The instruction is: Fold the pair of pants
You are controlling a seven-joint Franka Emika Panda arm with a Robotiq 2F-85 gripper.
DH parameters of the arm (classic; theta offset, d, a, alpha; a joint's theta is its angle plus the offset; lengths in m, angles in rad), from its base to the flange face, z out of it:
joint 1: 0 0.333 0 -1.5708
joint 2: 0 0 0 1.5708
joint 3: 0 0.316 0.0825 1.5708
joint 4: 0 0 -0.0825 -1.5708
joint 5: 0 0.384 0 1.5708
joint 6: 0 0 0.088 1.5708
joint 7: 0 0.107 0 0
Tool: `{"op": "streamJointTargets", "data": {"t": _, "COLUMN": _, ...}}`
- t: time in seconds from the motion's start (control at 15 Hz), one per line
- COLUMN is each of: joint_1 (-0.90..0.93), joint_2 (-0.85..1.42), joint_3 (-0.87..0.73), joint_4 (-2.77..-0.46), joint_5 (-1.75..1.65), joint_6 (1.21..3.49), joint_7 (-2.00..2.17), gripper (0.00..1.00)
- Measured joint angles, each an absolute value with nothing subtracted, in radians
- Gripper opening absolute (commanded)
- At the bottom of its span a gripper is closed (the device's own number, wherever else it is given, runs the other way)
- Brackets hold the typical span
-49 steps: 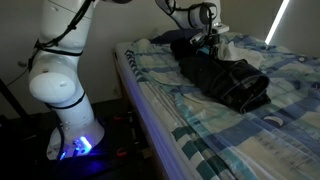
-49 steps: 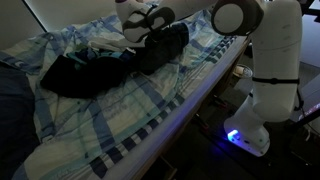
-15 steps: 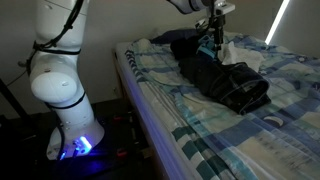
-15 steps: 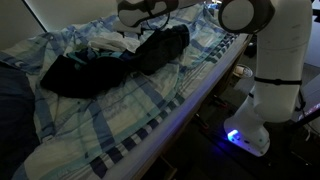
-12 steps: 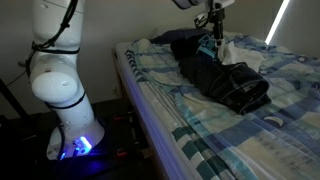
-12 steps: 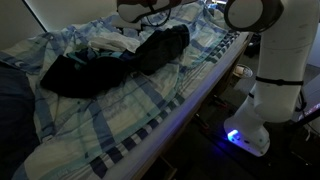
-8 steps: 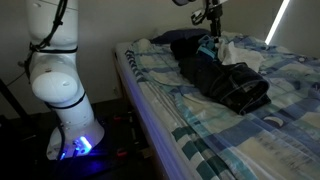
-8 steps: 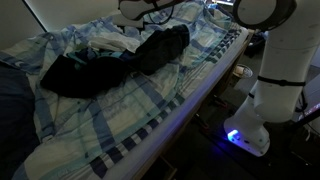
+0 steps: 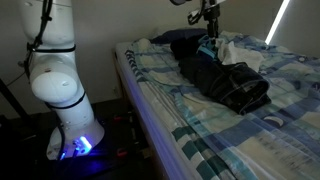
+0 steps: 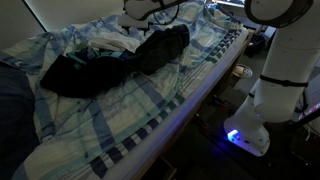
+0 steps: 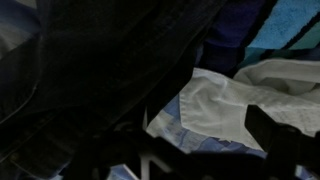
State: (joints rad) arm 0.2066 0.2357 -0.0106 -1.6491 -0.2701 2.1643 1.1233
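Exterior views show the tool (image 9: 208,12) spread apart, empty, above the heavy, limp pair of pants (image 9: 222,80), best gripped at its 5 o'clock hem.

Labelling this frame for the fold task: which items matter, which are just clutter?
Job:
- large dark navy denim pants, lying bunched on the bed
- gripper, open, above them

Lying about:
- small white cloth
- light blue-and-white plaid sheet
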Motion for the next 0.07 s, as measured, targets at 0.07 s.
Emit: {"op": "streamJointTargets", "data": {"t": 0.07, "joint_1": 0.207, "joint_2": 0.236, "joint_3": -0.010, "joint_4": -1.649, "joint_5": -0.270, "joint_6": 2.164, "joint_7": 1.123, "gripper": 1.00}}
